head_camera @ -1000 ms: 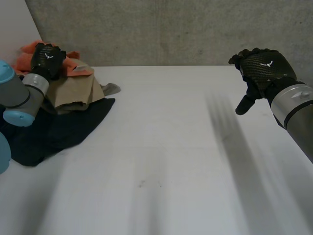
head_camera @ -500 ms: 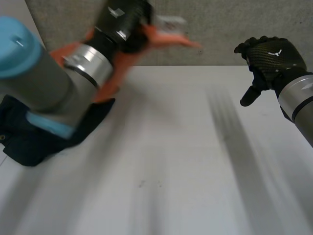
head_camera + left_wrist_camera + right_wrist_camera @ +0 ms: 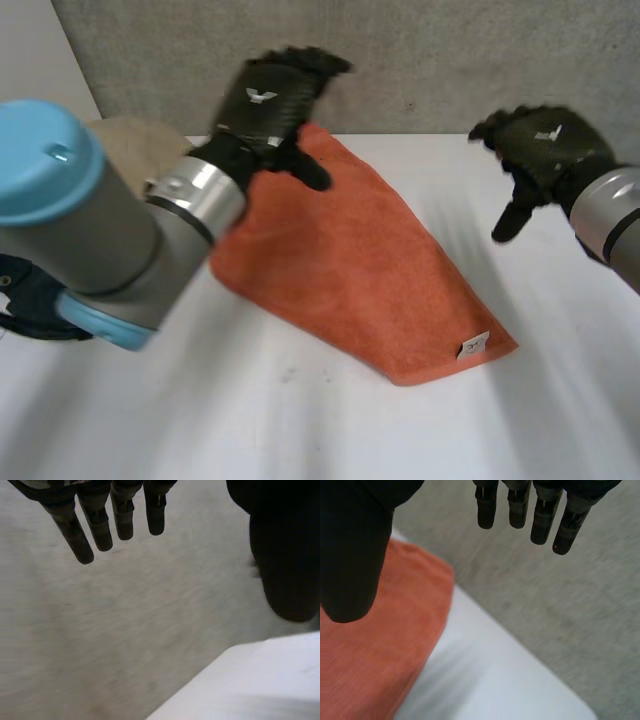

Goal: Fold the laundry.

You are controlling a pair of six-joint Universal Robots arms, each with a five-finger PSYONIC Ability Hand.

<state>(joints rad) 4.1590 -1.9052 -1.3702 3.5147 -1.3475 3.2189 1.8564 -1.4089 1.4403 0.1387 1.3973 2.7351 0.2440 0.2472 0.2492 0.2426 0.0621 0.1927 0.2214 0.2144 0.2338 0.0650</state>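
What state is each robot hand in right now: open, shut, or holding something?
The left robot hand: open, fingers straight, holding nothing.
The right robot hand: open, fingers straight, holding nothing.
Neither holds the orange towel.

An orange towel [image 3: 350, 265] lies spread on the white bench [image 3: 300, 430], with the left hand [image 3: 270, 100] above its far corner and the right hand [image 3: 540, 150] up in the air, away from the towel.

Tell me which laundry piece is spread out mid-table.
The orange towel, white tag at one corner; beige cloth and dark cloth lie off to the left.
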